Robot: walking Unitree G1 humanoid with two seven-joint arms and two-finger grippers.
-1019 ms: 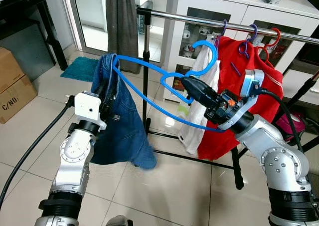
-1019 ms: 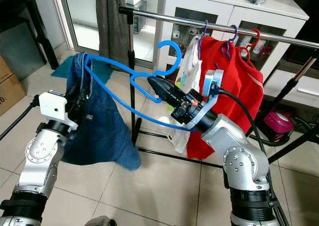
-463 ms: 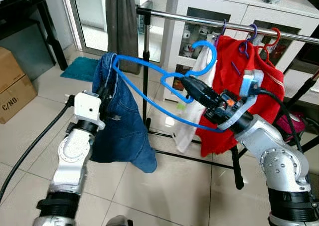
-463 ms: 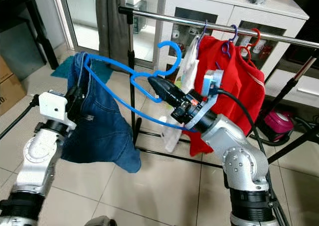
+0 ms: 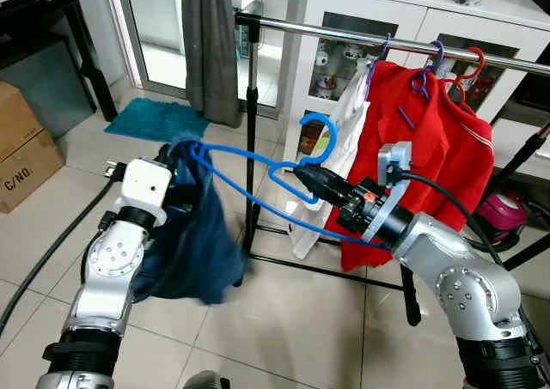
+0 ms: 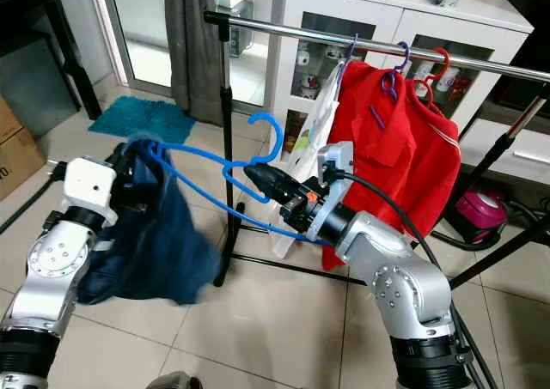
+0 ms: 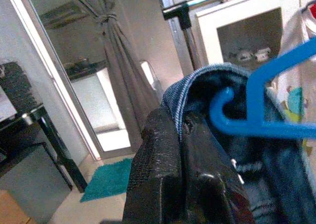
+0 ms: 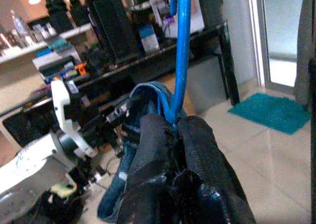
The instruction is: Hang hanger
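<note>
A blue plastic hanger is held level between both arms, below and in front of the steel rail. Its hook points up, short of the rail. A blue denim garment drapes over the hanger's left end and looks blurred. My right gripper is shut on the hanger just below the hook; the right wrist view shows the fingers clamped on the blue wire. My left gripper is shut on the denim at the hanger's left end.
Red garments and a white one hang on the rail's right part. The rack's upright post stands behind the hanger. A grey curtain, a teal mat, a cardboard box and a white cabinet surround the rack.
Both arms have dropped and carried the hanger lower, so its hook sits further below the rail. The denim has swung and bunched by the left arm.
</note>
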